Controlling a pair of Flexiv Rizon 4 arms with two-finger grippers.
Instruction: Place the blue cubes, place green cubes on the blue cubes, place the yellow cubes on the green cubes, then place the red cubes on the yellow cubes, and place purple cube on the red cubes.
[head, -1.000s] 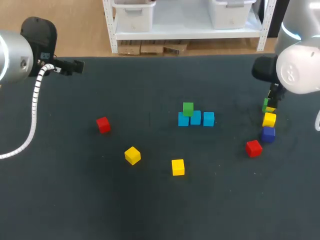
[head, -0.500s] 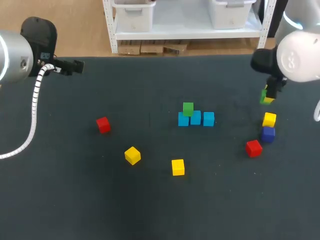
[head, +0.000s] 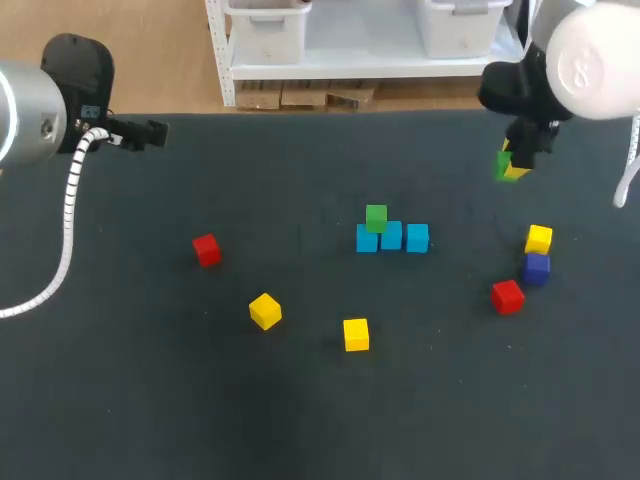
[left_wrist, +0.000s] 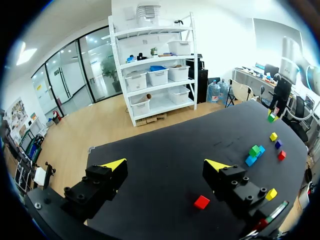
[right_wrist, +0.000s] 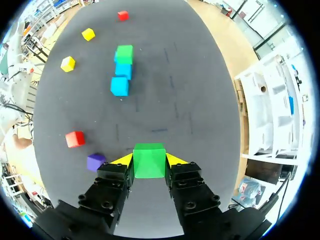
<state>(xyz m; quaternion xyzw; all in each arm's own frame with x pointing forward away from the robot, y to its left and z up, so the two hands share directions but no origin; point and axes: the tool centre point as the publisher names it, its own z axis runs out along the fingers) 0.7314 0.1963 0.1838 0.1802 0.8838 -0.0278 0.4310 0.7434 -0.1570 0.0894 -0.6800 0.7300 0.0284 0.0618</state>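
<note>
My right gripper (head: 513, 163) hangs above the table's far right, shut on a green cube (head: 504, 165); in the right wrist view the green cube (right_wrist: 149, 160) fills the gap between the yellow tips of the gripper (right_wrist: 149, 161). Three blue cubes (head: 391, 238) stand in a row mid-table, with another green cube (head: 376, 216) on the left one. The same row (right_wrist: 121, 78) lies ahead of the gripper. Yellow cubes (head: 265, 311) (head: 356, 334) (head: 539, 239), red cubes (head: 207, 249) (head: 507, 296) and a purple cube (head: 537, 268) lie loose. My left gripper (left_wrist: 166, 165) is open and empty, high over the far left.
The yellow, purple and red cubes at the right sit close together below my right gripper. My left arm's cable (head: 68, 215) hangs over the left edge. A red cube (left_wrist: 202, 202) lies in front and to the right of the left gripper.
My right gripper closed on the green cube beside the right yellow cube, then lifted it and carried it toward the far edge and slightly left. The left arm stayed still.
</note>
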